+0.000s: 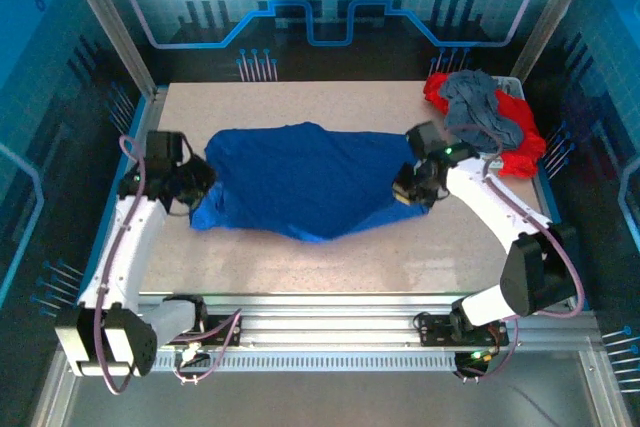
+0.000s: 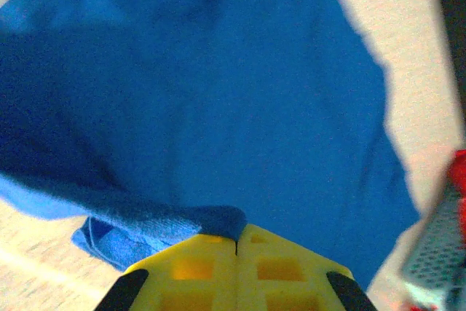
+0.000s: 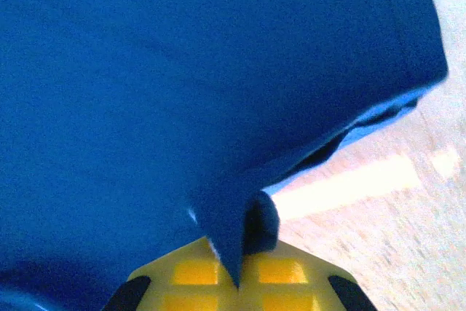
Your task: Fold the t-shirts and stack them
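A large royal-blue t-shirt (image 1: pixel 300 179) is held up spread over the middle of the table, plain side up. My left gripper (image 1: pixel 197 187) is shut on its left edge; in the left wrist view a fold of the blue t-shirt (image 2: pixel 218 107) is pinched between the yellow fingers (image 2: pixel 196 267). My right gripper (image 1: pixel 408 190) is shut on the shirt's right edge, where the blue t-shirt (image 3: pixel 182 85) is drawn into a peak between the yellow fingers (image 3: pixel 284 274). A slate-grey t-shirt (image 1: pixel 482 112) lies on top of red t-shirts (image 1: pixel 520 142) at the back right.
The speckled table (image 1: pixel 300 267) has bare room in front of the blue shirt and behind it. The heap of grey and red cloth sits in the back right corner, close to the right arm's wrist. Metal frame posts (image 1: pixel 110 27) stand at the back corners.
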`<state>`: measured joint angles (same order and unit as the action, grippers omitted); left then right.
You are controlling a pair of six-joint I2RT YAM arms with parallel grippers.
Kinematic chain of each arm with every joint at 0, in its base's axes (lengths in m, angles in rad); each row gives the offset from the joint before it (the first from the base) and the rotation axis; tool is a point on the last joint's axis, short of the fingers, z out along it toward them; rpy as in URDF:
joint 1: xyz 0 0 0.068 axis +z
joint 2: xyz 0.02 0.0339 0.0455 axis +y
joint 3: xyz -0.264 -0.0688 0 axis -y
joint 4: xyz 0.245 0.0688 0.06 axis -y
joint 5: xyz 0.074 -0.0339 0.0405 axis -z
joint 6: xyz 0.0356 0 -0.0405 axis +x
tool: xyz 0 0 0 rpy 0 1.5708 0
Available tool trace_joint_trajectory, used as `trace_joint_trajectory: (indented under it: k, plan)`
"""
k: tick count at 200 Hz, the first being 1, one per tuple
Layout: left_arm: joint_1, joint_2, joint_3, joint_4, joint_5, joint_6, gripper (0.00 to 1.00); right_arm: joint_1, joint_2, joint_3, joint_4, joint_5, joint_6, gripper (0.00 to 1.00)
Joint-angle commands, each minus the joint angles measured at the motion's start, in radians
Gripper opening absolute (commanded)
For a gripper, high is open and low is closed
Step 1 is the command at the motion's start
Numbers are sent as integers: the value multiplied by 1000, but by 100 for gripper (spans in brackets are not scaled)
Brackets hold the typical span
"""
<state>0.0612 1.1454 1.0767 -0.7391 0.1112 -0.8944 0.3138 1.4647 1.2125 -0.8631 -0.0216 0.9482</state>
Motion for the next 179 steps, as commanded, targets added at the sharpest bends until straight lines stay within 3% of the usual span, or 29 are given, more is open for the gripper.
trace_joint_trajectory:
  k: [1, 32, 74, 97, 141, 179]
  plan:
    - [-4, 38, 188, 82, -23, -20, 0, -34, 4, 172, -73, 42, -110, 0]
    - [-9, -18, 347, 33, -97, -17, 0, -23, -86, 281, -114, 44, -162, 0]
    - [-9, -312, 361, 53, -240, 35, 0, 27, -466, 143, -62, 35, -177, 0]
    - [-9, -355, 457, 89, -288, 85, 0, 27, -590, 176, -94, 38, -173, 0]
    - [-9, -180, 574, 162, -286, 11, 0, 20, -469, 328, -48, 10, -190, 0]
    - [-3, 106, 639, 246, -196, -51, 0, -103, -183, 405, 105, -135, -137, 0]
